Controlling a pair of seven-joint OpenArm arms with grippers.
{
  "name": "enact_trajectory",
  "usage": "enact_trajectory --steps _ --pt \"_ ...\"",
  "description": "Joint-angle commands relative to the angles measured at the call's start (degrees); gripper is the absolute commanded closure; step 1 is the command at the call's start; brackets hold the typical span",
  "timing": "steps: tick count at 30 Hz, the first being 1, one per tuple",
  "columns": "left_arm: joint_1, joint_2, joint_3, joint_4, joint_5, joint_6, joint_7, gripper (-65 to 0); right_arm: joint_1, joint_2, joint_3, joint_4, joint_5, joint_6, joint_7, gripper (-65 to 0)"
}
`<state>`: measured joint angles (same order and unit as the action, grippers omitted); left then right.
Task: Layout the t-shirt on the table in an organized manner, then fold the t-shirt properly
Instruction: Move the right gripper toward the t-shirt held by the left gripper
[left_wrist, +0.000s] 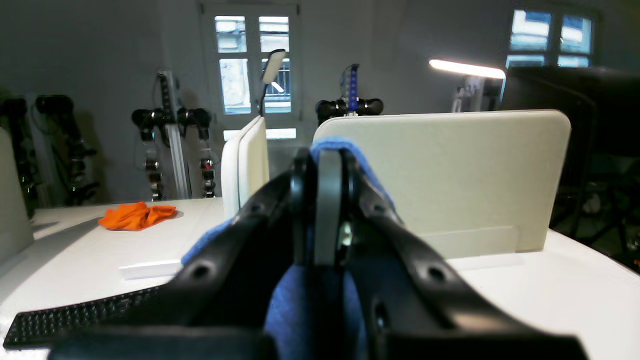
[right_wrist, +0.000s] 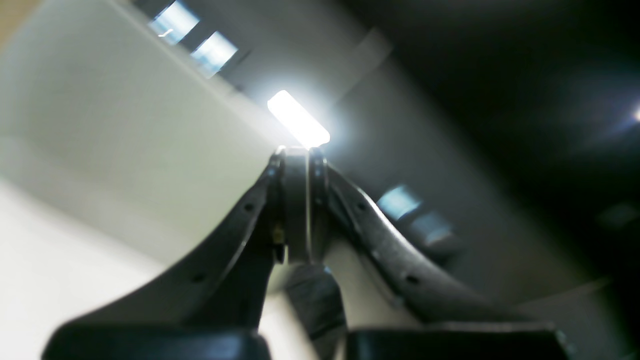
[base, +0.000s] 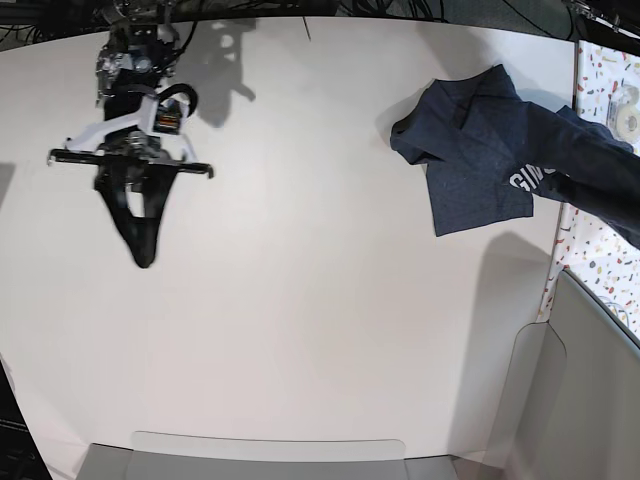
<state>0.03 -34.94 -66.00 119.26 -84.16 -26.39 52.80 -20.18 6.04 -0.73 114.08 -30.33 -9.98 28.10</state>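
The dark navy t-shirt (base: 480, 150) is bunched at the far right of the white table (base: 320, 300). Part of its white lettering shows, and it stretches off toward the right edge of the base view. In the left wrist view my left gripper (left_wrist: 327, 155) is shut on a fold of blue t-shirt cloth (left_wrist: 367, 172), which drapes over the fingertips and hangs below the jaws. The left gripper itself does not show in the base view. My right gripper (base: 143, 255) hangs over the table's left side, far from the shirt. It is shut with nothing between its fingers (right_wrist: 300, 155).
An orange cloth (left_wrist: 136, 216) and a black keyboard (left_wrist: 75, 315) lie on another table beyond upright white panels (left_wrist: 450, 175). A speckled surface (base: 600, 90) with a tape roll (base: 628, 118) borders the table's right. Grey panels (base: 270, 455) stand along the near edge.
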Motion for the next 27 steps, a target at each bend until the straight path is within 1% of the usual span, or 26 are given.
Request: enact_trajectory --steps 1,5,6,9,12,14,18,21,24,27 --pt "-0.3 -1.5 0.5 0.5 -0.8 0.2 -1.7 0.0 0.0 -0.1 -3.5 -0.5 -0.2 -0.2 -0.3 0.0" --pt "-0.3 -1.5 2.0 0.5 -0.8 0.2 -1.7 0.0 1.9 -0.1 -19.4 -8.2 -0.2 -0.1 -7.9 -0.6" --pt "-0.3 -1.5 2.3 0.5 -0.8 0.2 -1.8 0.0 3.0 -0.1 -23.6 -10.4 -0.2 -0.1 -10.1 -4.0" --pt "-0.3 -1.4 2.7 0.5 -0.8 0.2 -1.7 0.0 6.3 -0.1 -33.1 -15.4 -0.2 -0.1 -15.7 -14.7" --pt "-0.3 -1.5 3.4 0.5 -0.8 0.2 -1.9 0.0 9.9 -0.1 -42.1 -18.6 -0.2 -0.1 -20.3 -23.4" --pt "-0.3 -1.5 3.4 0.5 -0.8 0.2 -1.9 0.0 11.6 -0.1 -47.4 -19.2 -0.2 -0.1 -23.4 -26.3" --pt "-0.3 -1.5 3.4 0.5 -0.8 0.2 -1.9 0.0 15.8 -0.1 -56.9 -19.2 -0.2 0.4 -29.9 -28.0" --pt "-0.3 -1.5 3.4 0.5 -0.8 0.2 -1.9 0.0 19.9 1.1 -61.9 -19.3 2.2 4.7 -33.2 -28.1" --pt "-0.3 -1.5 3.4 0.5 -0.8 0.2 -2.0 0.0 21.9 0.8 -63.1 -20.6 4.8 8.6 -37.5 -28.1" --pt "-0.3 -1.5 3.4 0.5 -0.8 0.2 -2.1 0.0 24.0 -0.6 -63.8 -23.0 5.8 14.9 -40.5 -28.0"
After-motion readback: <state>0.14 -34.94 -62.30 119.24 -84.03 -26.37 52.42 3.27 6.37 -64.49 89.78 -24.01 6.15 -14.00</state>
